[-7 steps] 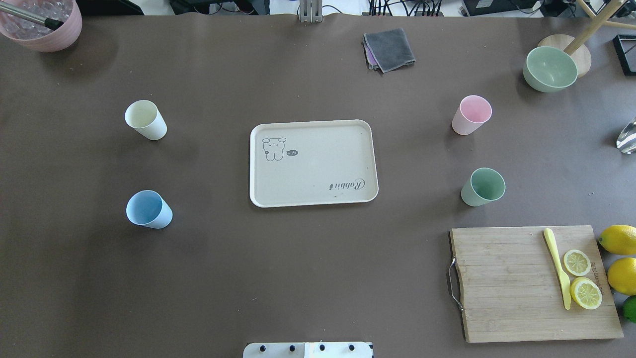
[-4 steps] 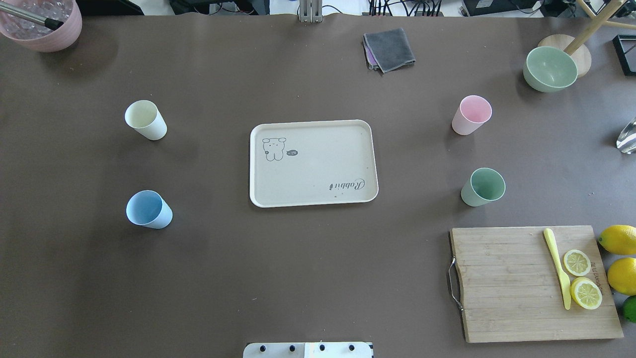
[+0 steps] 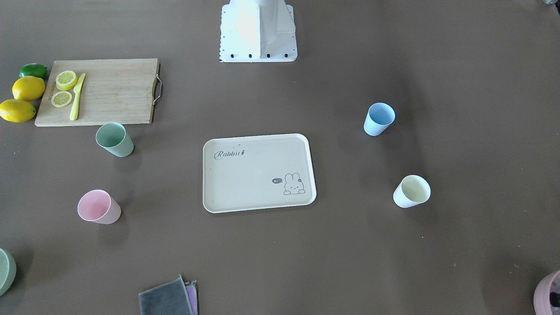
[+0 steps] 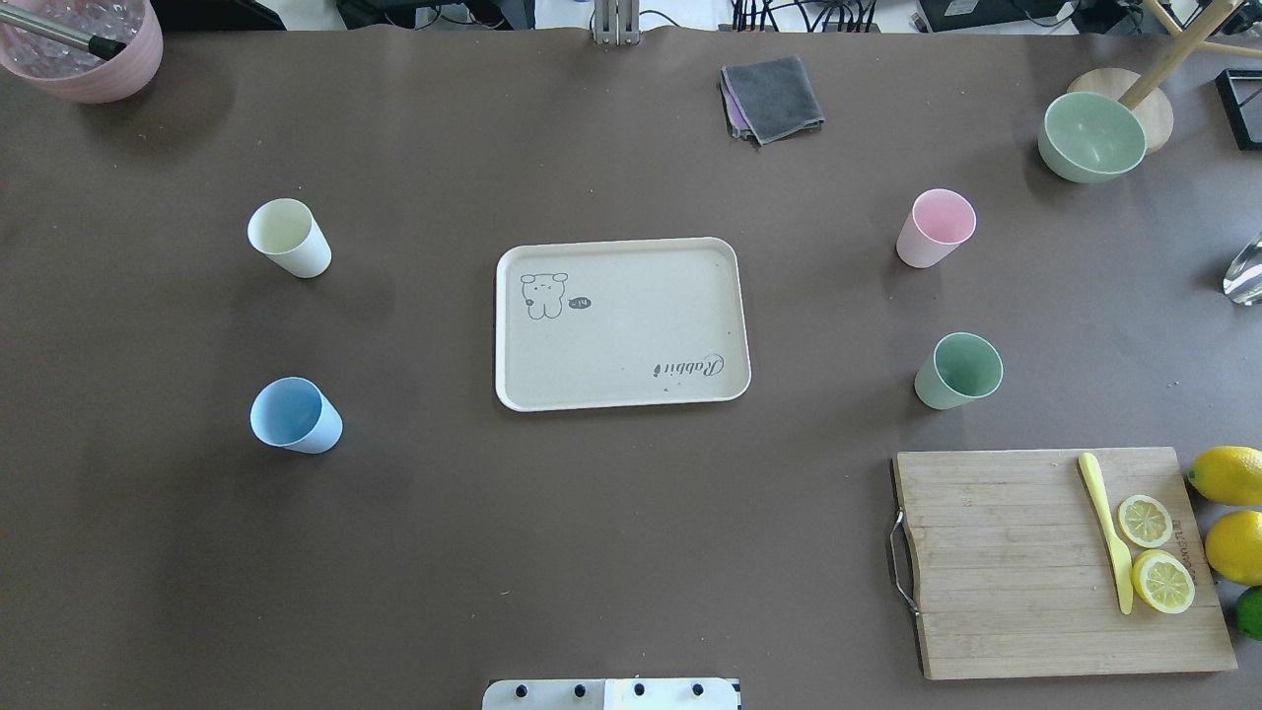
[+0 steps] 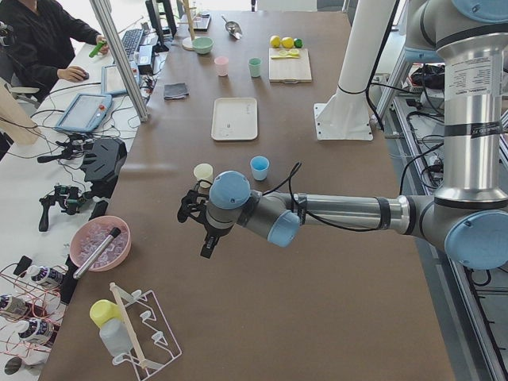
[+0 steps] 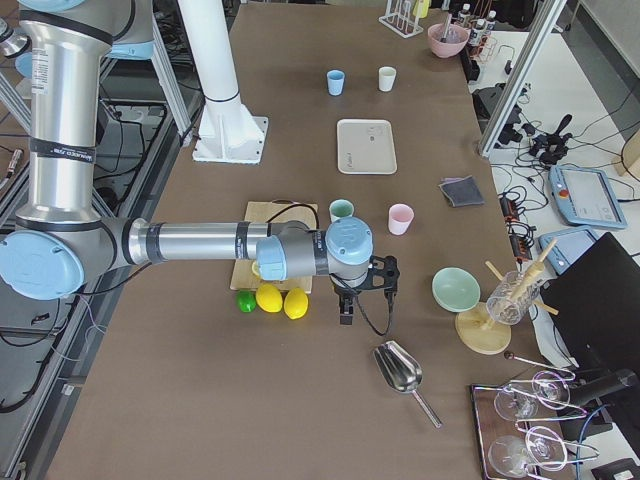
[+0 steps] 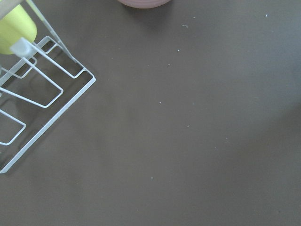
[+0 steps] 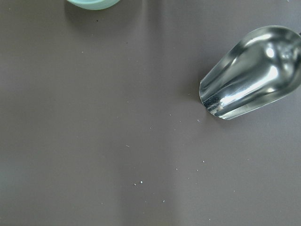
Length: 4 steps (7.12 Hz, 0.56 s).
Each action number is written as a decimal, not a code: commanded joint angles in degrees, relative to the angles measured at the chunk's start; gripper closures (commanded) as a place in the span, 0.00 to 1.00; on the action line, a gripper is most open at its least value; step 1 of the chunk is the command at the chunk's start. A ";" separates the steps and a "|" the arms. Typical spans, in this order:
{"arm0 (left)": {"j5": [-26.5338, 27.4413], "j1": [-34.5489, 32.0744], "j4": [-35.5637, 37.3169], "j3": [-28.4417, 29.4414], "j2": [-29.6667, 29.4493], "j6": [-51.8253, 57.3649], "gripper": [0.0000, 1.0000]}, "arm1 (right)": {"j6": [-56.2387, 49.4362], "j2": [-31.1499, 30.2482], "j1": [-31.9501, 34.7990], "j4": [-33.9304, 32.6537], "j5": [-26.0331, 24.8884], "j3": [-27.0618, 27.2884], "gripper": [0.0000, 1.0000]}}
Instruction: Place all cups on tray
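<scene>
Left hand (image 5: 198, 226) hangs over the worktop (image 4: 631, 552) at its left end, outside the cups. It shows only in the side view, and it stands wide open. Its camera sees a wire rack (image 7: 42, 103) on the left and the pot (image 7: 143, 2) at the top edge.

Right hand (image 6: 366, 290) hangs at the right end, past the lemons (image 6: 283, 300), with the scoop (image 6: 400, 372) near it. Width: fully open. Its camera sees the scoop and the rim of the bowl (image 8: 93, 4).

Tray (image 4: 631, 325) lies flat mid-worktop. All four cups stand upright on the worktop, off the tray and well apart from it.
- Left side: cream cup (image 4: 288, 237) far, blue cup (image 4: 294, 415) near.
- Right side: pink cup (image 4: 935, 228) far, green cup (image 4: 957, 370) near.

Surroundings:
- Board (image 4: 1006, 562) lies near right, its far edge close to the green cup. It carries a knife (image 4: 1106, 530) and lemon slices (image 4: 1145, 521).
- Lemons and a lime (image 4: 1250, 611) lie just beside the board's right edge.
- Cloth (image 4: 772, 98) lies far of the tray.
- Bowl stands far right, beyond the pink cup.
- Pot stands at the far left corner.
</scene>
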 commanded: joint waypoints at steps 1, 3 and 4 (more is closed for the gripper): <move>-7.05 2.24 -1.33 -0.45 -1.41 -6.07 0.02 | 2.26 0.86 -0.33 0.12 0.28 0.83 0.00; -5.44 8.28 -1.77 -5.41 -3.71 -27.68 0.02 | 8.04 1.39 -2.43 0.21 0.37 3.28 0.00; 0.15 13.27 -1.77 -10.50 -2.75 -34.76 0.02 | 12.68 2.26 -4.01 0.29 0.37 3.73 0.00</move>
